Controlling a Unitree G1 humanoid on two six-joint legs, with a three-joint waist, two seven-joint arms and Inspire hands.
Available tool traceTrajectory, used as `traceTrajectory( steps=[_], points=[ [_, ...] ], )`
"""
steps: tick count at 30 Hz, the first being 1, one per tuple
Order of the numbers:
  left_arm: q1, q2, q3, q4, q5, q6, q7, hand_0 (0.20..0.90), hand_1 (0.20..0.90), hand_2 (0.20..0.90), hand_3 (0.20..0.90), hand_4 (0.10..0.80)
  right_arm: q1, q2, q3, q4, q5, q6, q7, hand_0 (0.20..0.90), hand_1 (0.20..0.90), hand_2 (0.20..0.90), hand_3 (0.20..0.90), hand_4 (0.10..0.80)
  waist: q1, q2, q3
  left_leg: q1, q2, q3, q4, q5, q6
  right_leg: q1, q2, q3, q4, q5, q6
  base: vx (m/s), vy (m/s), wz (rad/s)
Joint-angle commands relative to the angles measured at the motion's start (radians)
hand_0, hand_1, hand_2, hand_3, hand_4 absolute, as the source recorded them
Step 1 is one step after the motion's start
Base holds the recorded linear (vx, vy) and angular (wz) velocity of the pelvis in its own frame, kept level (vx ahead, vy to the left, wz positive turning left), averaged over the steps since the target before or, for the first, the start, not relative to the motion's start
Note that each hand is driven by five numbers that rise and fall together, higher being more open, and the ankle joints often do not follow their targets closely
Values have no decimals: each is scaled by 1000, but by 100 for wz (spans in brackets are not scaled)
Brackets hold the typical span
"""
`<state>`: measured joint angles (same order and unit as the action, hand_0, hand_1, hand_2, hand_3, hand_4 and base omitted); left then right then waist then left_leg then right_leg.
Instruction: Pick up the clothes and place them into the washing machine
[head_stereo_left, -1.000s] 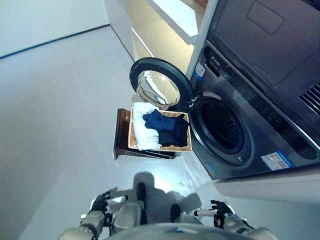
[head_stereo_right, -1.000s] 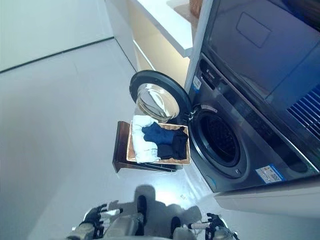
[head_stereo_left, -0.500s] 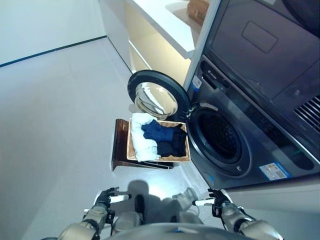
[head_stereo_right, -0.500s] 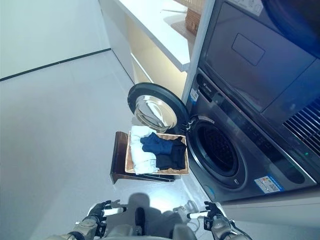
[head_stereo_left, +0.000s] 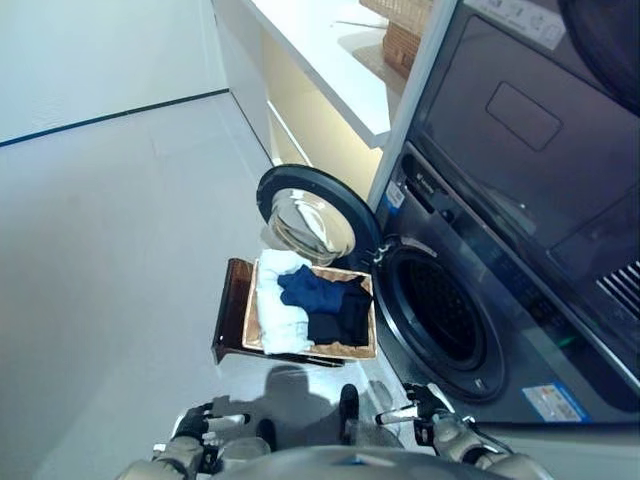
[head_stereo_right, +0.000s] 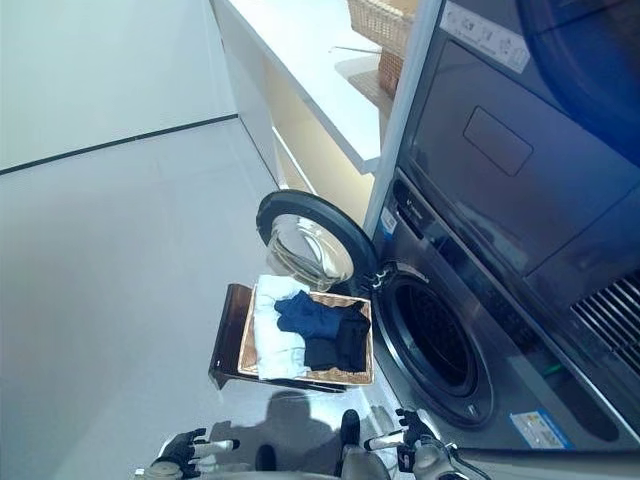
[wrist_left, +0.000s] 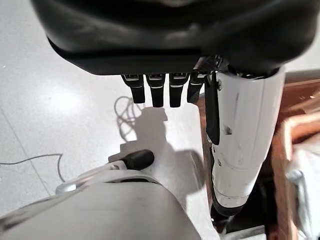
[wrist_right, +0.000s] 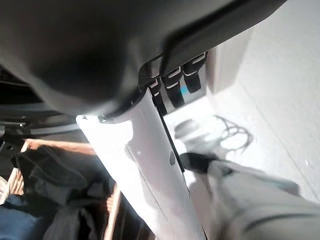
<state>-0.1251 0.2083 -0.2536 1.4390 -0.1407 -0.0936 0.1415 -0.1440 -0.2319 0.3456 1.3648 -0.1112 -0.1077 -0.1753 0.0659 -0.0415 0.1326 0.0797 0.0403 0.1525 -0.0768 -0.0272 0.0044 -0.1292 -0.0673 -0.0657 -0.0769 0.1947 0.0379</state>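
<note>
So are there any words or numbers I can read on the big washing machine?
None can be read.
Sticker at the lower front of the washing machine: print too small to read.
Small label beside the open door: blurred.
Strip label at the top of the upper unit: too small.
Both hands, left hand and right hand, are empty, away from the basket of clothes.

White, blue and black clothes (head_stereo_left: 305, 305) lie heaped in my basket (head_stereo_left: 305, 349) beside the washing machine (head_stereo_left: 470, 300), door open.

The washing machine (head_stereo_left: 480, 300) stickers are unreadable.
</note>
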Motion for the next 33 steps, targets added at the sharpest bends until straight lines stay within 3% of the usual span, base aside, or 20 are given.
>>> traceTrajectory(
  steps=[1, 7, 17, 33],
  points=[
    [-73, -24, -9, 5, 18, -29, 39, 900, 900, 900, 900, 800, -66, -40, 47, -22, -72, -14, -47, 900, 900, 900, 900, 800, 5, 12, 21, -54, -34, -17, -10, 12, -22, -5, -53, 22, 121, -88, 73, -8, 4, 9],
    [-73, -37, -27, 1, 18, -39, 52, 900, 900, 900, 900, 800, -149, -60, 102, -100, -149, -22, -82, 900, 900, 900, 900, 800, 12, 15, 22, -66, -38, -23, -10, 13, -22, -13, -61, 24, 120, -83, 79, -7, 5, 2],
    [-119, -58, -77, -35, -53, -59, 101, 900, 900, 900, 900, 800, -453, -118, 277, -278, -355, 10, -159, 900, 900, 900, 900, 800, 57, 16, 67, -145, -34, -38, -10, 46, -22, -80, -74, 20, 141, -69, 87, -52, 4, 6],
    [-126, -80, -109, -21, -133, -56, 129, 900, 900, 900, 900, 800, -652, -96, 312, -285, -341, 49, -218, 900, 900, 900, 900, 800, 99, 8, 113, -291, -30, -106, -10, 101, -41, -131, -88, -48, 93, -37, 85, -23, -21, 19]
  ],
)
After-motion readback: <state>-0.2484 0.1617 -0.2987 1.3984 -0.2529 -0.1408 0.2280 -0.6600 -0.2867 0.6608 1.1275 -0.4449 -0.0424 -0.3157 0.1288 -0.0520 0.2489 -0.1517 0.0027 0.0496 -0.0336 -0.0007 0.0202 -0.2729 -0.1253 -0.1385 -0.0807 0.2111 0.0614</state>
